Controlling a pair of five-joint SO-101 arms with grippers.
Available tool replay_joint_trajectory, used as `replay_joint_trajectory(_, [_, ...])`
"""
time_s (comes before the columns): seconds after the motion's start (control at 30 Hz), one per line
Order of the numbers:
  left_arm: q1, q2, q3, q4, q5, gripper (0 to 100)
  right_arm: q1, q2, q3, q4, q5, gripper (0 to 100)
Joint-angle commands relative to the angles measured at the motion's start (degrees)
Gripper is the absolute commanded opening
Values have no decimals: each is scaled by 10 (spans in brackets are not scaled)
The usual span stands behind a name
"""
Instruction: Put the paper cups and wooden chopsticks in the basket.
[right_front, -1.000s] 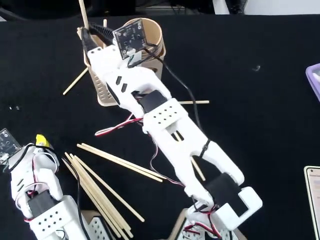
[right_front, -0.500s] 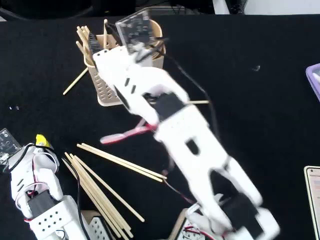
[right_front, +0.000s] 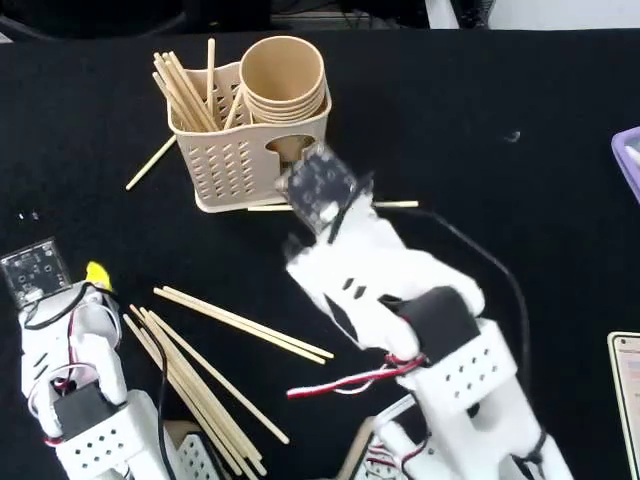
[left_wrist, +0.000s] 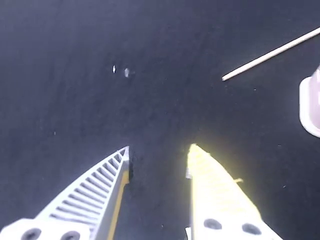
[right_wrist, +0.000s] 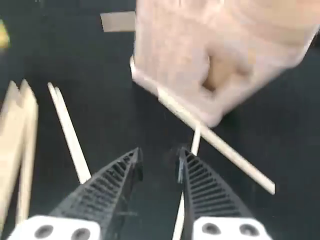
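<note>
Stacked paper cups (right_front: 285, 78) and some chopsticks (right_front: 185, 92) are standing in the basket (right_front: 235, 165) as loose chopsticks (right_front: 196, 390) are lying on the desk (right_front: 500, 250), the right end effector (right_wrist: 157, 157) and left end effector (left_wrist: 157, 155) hovering empty, fingers apart.

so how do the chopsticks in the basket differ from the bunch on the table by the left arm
In the basket, the chopsticks stand on end, leaning; the bunch on the table lies flat. The chopsticks are stowed, the bunch loose. Both are thin pale wood.
</note>
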Motion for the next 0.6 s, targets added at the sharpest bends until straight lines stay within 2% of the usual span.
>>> replay_joint_trajectory(0.0, [7,26,-56,-3,-23,214,69,-57,144,-80,11,116])
replay_joint_trajectory(0.1, [8,98,-114,-3,-34,213,97,-79,264,-177,3,116])
replay_joint_trajectory(0.2, [13,210,-204,-2,-53,213,98,-89,344,-259,-41,116])
replay_joint_trajectory(0.33, [28,410,-347,-2,-66,214,98,-87,389,-303,-71,116])
replay_joint_trajectory(0.57, [48,788,-629,4,-64,216,99,-87,414,-316,-69,116])
